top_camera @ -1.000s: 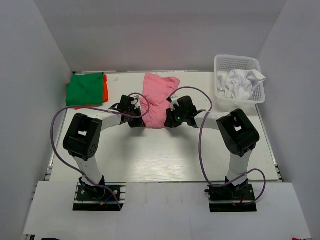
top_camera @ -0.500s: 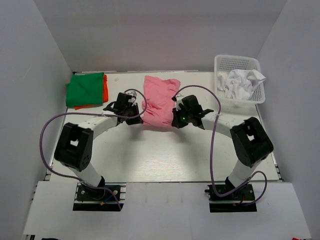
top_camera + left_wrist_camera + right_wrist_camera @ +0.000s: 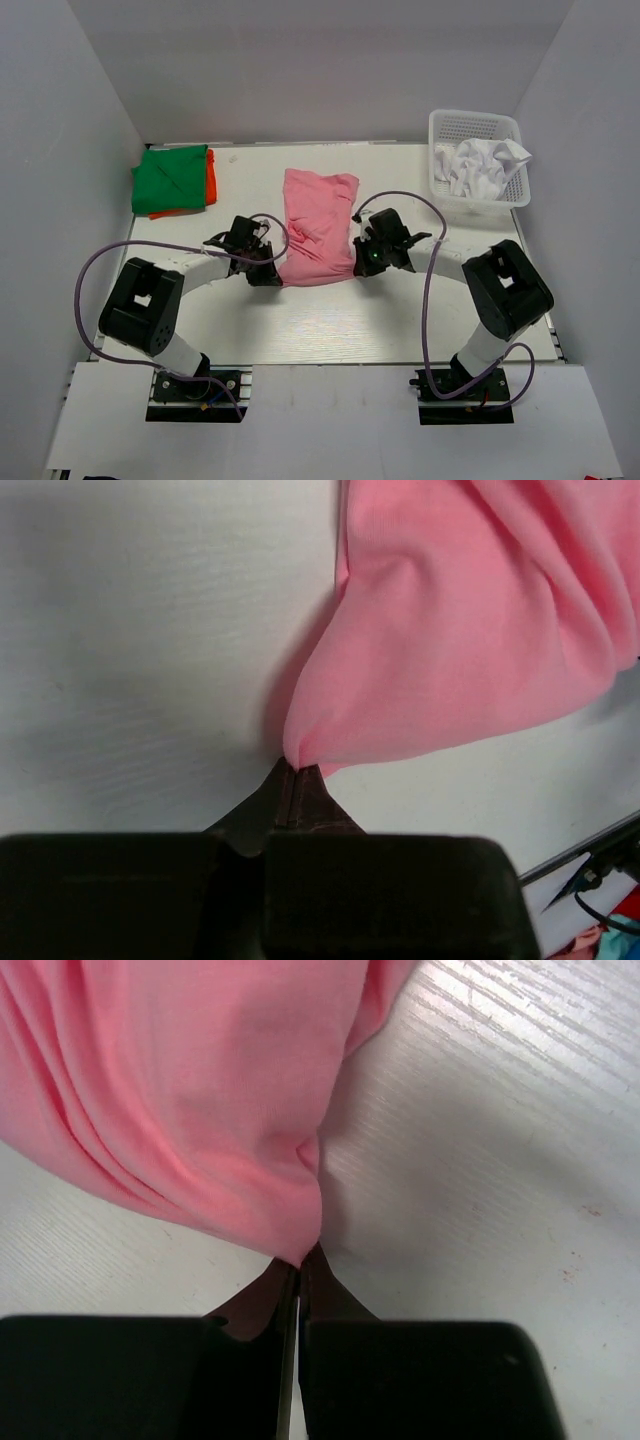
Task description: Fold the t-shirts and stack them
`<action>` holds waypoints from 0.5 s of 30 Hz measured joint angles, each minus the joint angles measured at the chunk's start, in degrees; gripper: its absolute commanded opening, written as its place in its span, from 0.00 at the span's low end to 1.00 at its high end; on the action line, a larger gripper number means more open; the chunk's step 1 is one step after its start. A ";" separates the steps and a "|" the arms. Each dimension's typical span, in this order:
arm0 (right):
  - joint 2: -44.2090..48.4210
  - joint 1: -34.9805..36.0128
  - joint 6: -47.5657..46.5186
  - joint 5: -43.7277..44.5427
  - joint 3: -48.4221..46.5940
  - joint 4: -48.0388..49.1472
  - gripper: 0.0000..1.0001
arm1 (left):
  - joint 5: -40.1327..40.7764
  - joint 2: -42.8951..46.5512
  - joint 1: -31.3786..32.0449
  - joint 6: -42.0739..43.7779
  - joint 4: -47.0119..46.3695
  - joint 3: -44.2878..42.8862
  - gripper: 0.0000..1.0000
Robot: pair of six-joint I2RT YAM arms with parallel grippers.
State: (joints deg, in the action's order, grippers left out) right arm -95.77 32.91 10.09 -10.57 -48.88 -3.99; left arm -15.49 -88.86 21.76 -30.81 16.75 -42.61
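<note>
A pink t-shirt (image 3: 318, 228) lies in the middle of the white table, stretched towards me. My left gripper (image 3: 272, 275) is shut on its near left corner; the left wrist view shows the pink cloth (image 3: 460, 640) pinched at the fingertips (image 3: 298, 770). My right gripper (image 3: 363, 266) is shut on its near right corner; the right wrist view shows the pink cloth (image 3: 200, 1090) pinched at the fingertips (image 3: 302, 1258). A folded green t-shirt (image 3: 172, 178) lies on a folded orange one (image 3: 211, 176) at the far left. A crumpled white t-shirt (image 3: 484, 165) sits in a basket.
The white mesh basket (image 3: 444, 130) stands at the far right corner. White walls close in the table on the left, back and right. Purple cables loop from both arms over the table near the pink shirt.
Both grippers have pulled the pink shirt's near edge towards me, and the shirt has slid nearer and stretched out longer. The arms have drawn back.
</note>
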 measured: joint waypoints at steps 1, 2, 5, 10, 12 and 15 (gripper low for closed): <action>0.20 0.00 0.09 0.07 0.22 -0.02 0.00 | -0.07 0.00 0.15 -0.33 0.44 0.28 0.00; 0.44 0.00 0.17 0.09 0.48 -0.02 0.01 | -0.11 0.00 0.31 -0.52 0.63 0.31 0.01; 0.94 0.00 0.37 -0.02 1.05 -0.09 0.10 | -0.15 0.07 0.70 -0.50 1.14 0.31 0.44; 3.56 -0.28 -0.59 1.03 1.53 -3.87 0.51 | 2.01 4.37 1.25 -1.57 6.01 -1.44 1.00; 5.53 -0.50 -1.62 0.87 1.77 -6.16 0.59 | 4.15 6.64 1.25 -1.73 7.82 -1.99 1.00; 8.13 -0.59 -2.82 -0.13 1.27 -7.17 0.65 | 6.40 8.79 1.25 -1.68 8.17 -3.28 1.00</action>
State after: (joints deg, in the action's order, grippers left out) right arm -87.64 32.32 7.27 -10.70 -47.62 -11.16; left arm -9.08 -80.07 23.00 -32.49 24.93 -45.89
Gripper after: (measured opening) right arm 0.620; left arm 0.994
